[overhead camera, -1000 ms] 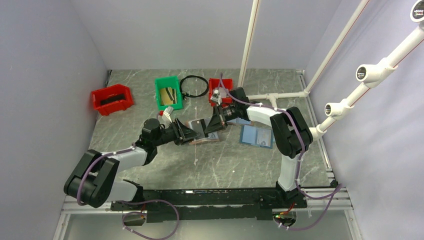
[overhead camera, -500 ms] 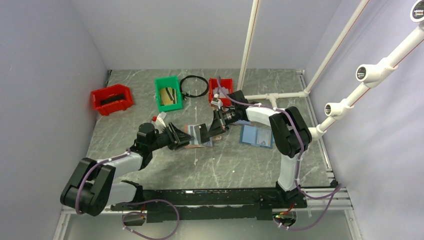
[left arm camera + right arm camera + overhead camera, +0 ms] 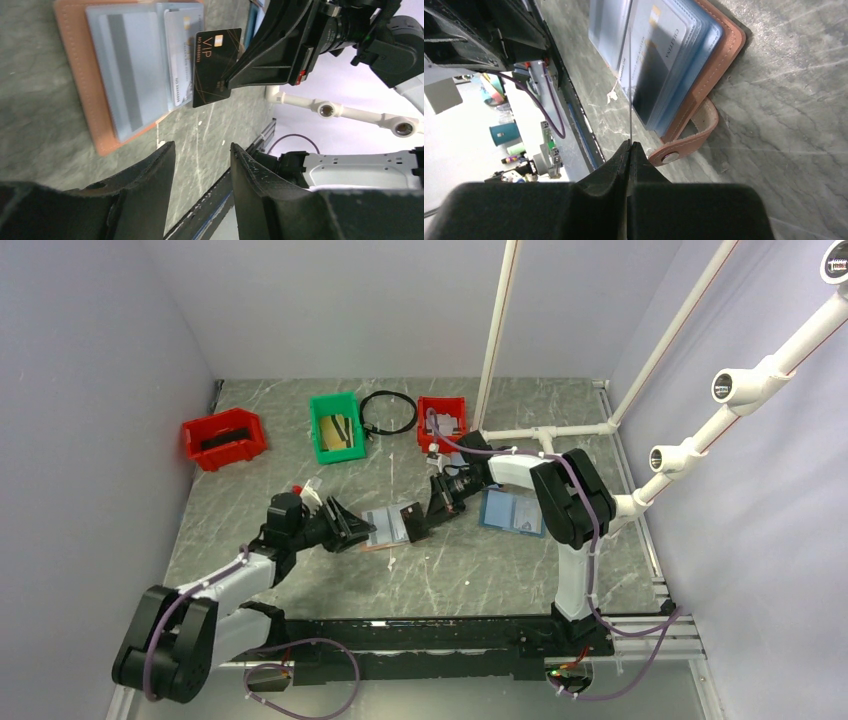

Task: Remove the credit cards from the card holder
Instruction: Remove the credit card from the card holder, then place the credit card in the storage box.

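Observation:
The card holder [image 3: 380, 527] lies open on the table, reddish-brown cover [image 3: 75, 75] down and pale blue pages up. Grey credit cards [image 3: 178, 55] still sit in its pockets. My right gripper [image 3: 422, 518] is shut on a black credit card [image 3: 216, 65] marked VIP and holds it over the holder's right page. The right wrist view shows that card edge-on as a thin line [image 3: 629, 90] rising from the shut gripper [image 3: 629, 146], with the holder's snap tab [image 3: 684, 147] beside it. My left gripper [image 3: 202, 147] is open and empty, just left of the holder [image 3: 115, 75].
A red bin [image 3: 225, 437], a green bin [image 3: 337, 426], a black cable ring [image 3: 388, 412] and a second red bin [image 3: 442, 418] line the back. A blue-covered holder [image 3: 512, 511] lies right of my right gripper. White pipes [image 3: 560, 430] stand at the back right.
My left gripper let go of the holder and drew back to the near left. The holder settled flat. My right gripper moved nearer with the black card, now free of the pages.

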You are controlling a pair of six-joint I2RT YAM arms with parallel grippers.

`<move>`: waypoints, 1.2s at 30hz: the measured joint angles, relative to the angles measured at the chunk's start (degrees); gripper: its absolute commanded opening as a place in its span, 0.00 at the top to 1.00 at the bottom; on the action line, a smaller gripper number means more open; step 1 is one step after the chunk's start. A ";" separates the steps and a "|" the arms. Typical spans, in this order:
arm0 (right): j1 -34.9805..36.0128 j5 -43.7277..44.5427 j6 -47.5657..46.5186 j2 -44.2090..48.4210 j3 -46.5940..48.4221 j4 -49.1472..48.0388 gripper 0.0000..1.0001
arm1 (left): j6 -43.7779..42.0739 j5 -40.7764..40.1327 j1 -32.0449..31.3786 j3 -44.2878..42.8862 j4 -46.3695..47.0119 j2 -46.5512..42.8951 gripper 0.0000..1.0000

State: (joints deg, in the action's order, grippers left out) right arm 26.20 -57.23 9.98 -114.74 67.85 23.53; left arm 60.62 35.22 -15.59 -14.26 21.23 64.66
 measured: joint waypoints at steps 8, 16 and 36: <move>0.07 -1.53 -3.41 1.44 0.04 0.70 1.00 | -5.97 -5.60 2.10 -4.63 -18.18 -10.93 0.01; 0.76 -8.22 -8.50 4.55 2.29 3.08 1.00 | -7.19 -8.55 4.39 -12.37 -26.71 -18.84 0.03; 1.27 -20.31 -11.10 8.04 2.34 2.56 1.00 | -8.02 5.84 5.31 -30.71 -30.91 -3.17 0.06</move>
State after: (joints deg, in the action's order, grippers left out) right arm 27.46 -77.54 -1.13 -106.69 70.19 26.09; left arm 52.60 41.06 -10.28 -44.97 -9.67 61.49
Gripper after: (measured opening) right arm 0.008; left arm 0.941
